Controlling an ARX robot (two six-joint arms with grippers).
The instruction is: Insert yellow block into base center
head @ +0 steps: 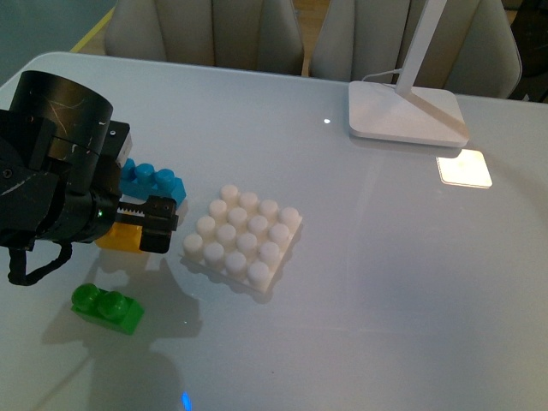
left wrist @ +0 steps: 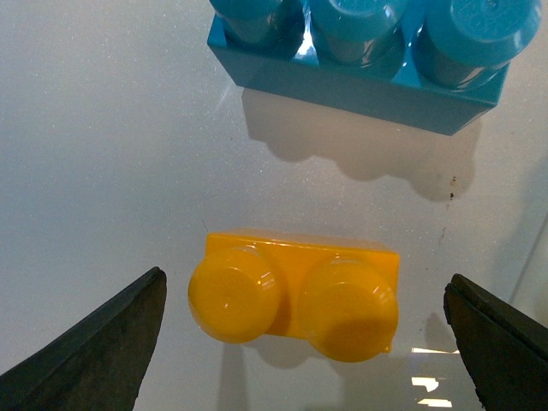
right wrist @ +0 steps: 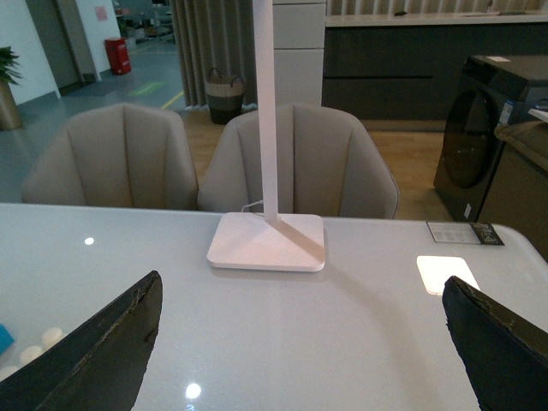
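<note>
yellow block [left wrist: 295, 295] flat on the pale table [head: 385, 282], two studs up, not yet on the base [head: 242, 235]. lies left of that white studded plate, near it but apart, partly hidden in the front view behind the left gripper [head: 161, 225]. left jaws released and spread wide, one dark finger [left wrist: 94, 351] off each short end of the block, a strip of bare table showing on both sides, so no contact.

blue three-stud brick [left wrist: 360, 60] just beyond the block, farther from the robot, roughly parallel to it, parted from it by a band of table and its own shadow. green two-stud brick [head: 107, 308] nearer the robot, well clear of both block and base, slightly skewed.

base with all sixteen studs bare, set at a slant, nothing touching it.

white lamp foot [head: 407, 111] far across the table to the right, slanted stem rising out of frame, bright square patch of light [head: 464, 169] on the tabletop just beside it.

right gripper [right wrist: 300, 287] out of the front view. seen from its own wrist camera with jaws parted wide and nothing between them, facing the lamp foot and two beige chairs [right wrist: 295, 163] behind it. at that picture's edge, a few white studs of the base and a sliver of blue.
</note>
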